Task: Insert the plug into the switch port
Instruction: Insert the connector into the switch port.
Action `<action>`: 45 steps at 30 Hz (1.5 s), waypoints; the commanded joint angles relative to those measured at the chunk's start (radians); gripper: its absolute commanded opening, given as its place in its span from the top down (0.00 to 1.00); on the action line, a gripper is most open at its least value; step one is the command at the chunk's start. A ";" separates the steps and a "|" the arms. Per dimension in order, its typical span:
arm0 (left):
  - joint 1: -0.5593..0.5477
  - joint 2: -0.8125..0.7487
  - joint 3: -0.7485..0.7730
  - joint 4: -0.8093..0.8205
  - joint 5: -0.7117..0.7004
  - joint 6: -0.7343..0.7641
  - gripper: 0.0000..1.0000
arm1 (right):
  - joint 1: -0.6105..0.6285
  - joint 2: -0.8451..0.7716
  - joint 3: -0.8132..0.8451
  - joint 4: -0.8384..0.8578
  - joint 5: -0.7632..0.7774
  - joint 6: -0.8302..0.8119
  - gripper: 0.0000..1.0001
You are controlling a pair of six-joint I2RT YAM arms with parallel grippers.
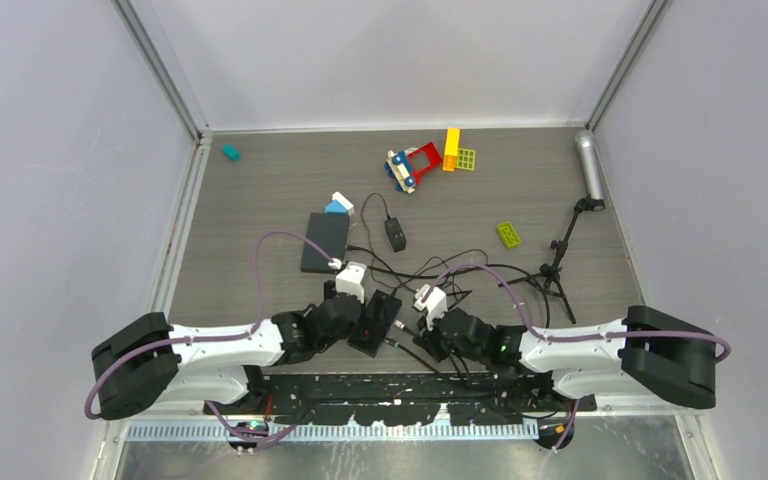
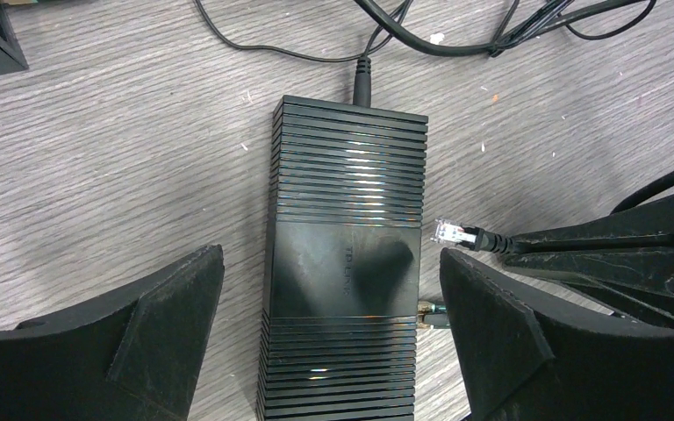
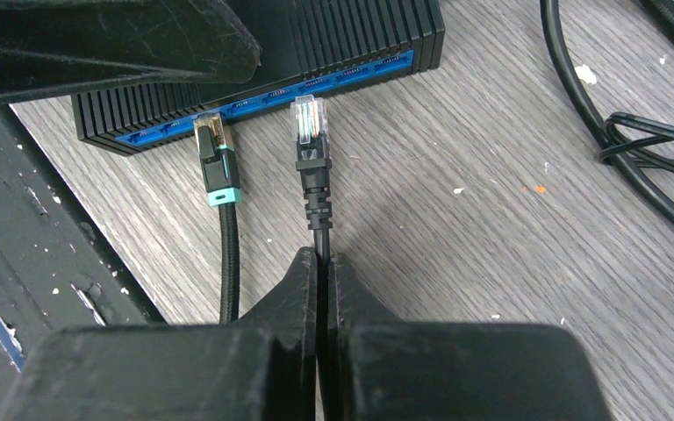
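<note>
Near the middle of the worktop's [image 1: 260,200] near edge, the plug [image 3: 307,118] hangs just short of the blue port row of the switch [image 3: 351,44]: a light, clear head on a stiff black boot. The right hand [image 3: 320,263] is clamped on the cable [image 3: 319,239] just behind that boot, a sound hold, since the clear latch looks fragile. The left hand [image 2: 332,263] stands wide apart astride the switch.

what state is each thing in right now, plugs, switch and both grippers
clear plug, unplugged, tip just short of the ports
gold plug, at a port, seating unclear
switch, lying flat, power lead attached
left gripper, open, straddling the switch
right gripper, shut on black cable behind clear plug
</note>
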 commanded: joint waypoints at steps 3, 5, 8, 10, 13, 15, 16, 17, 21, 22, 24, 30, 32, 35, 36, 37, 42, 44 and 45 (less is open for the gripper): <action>0.007 -0.013 -0.001 0.056 -0.011 -0.005 0.11 | 0.006 0.047 0.051 -0.043 0.025 0.033 0.99; 0.009 -0.009 -0.008 0.065 -0.010 -0.005 0.13 | 0.006 0.062 0.058 -0.035 0.028 0.028 0.99; 0.012 -0.013 -0.019 0.071 -0.010 -0.010 0.15 | 0.006 0.079 0.073 -0.041 0.021 0.028 1.00; 0.012 -0.015 -0.029 0.082 -0.013 -0.013 0.16 | 0.006 0.089 0.085 -0.061 0.018 0.030 1.00; 0.014 -0.018 -0.037 0.087 -0.013 -0.012 0.17 | 0.006 0.091 0.122 -0.131 0.028 0.037 0.99; 0.016 -0.017 -0.042 0.088 -0.014 -0.010 0.17 | 0.007 0.083 0.131 -0.158 0.034 0.047 1.00; 0.015 -0.018 -0.044 0.090 -0.016 -0.010 0.17 | 0.008 0.078 0.132 -0.163 0.036 0.053 1.00; 0.016 -0.019 -0.047 0.091 -0.017 -0.011 0.17 | 0.008 0.073 0.133 -0.170 0.036 0.058 0.99; 0.018 -0.027 -0.066 0.100 -0.022 -0.021 0.17 | 0.007 0.071 0.141 -0.187 0.042 0.066 0.99; 0.019 -0.028 -0.070 0.103 -0.021 -0.026 0.17 | 0.007 0.078 0.145 -0.189 0.041 0.065 1.00; 0.018 -0.026 -0.077 0.110 -0.015 -0.029 0.18 | 0.008 0.091 0.156 -0.199 0.039 0.062 1.00; 0.018 -0.023 -0.087 0.122 -0.017 -0.035 0.18 | 0.008 0.135 0.187 -0.199 0.019 0.049 0.99; 0.019 -0.021 -0.087 0.124 -0.018 -0.033 0.18 | 0.008 0.145 0.192 -0.191 0.015 0.047 1.00; 0.019 -0.015 -0.089 0.127 -0.009 -0.028 0.18 | 0.007 0.152 0.191 -0.176 0.015 0.047 1.00; 0.018 -0.008 -0.088 0.129 -0.006 -0.026 0.18 | 0.008 0.154 0.190 -0.174 0.016 0.048 1.00; 0.018 -0.004 -0.088 0.132 0.000 -0.024 0.19 | 0.008 0.155 0.190 -0.171 0.017 0.050 1.00; 0.018 0.035 -0.082 0.157 0.041 -0.006 0.25 | 0.007 0.160 0.191 -0.164 0.031 0.055 1.00; 0.018 0.052 -0.077 0.169 0.064 0.002 0.27 | 0.008 0.159 0.192 -0.164 0.043 0.059 1.00; 0.019 0.060 -0.076 0.176 0.074 0.007 0.28 | 0.007 0.161 0.195 -0.164 0.051 0.060 0.99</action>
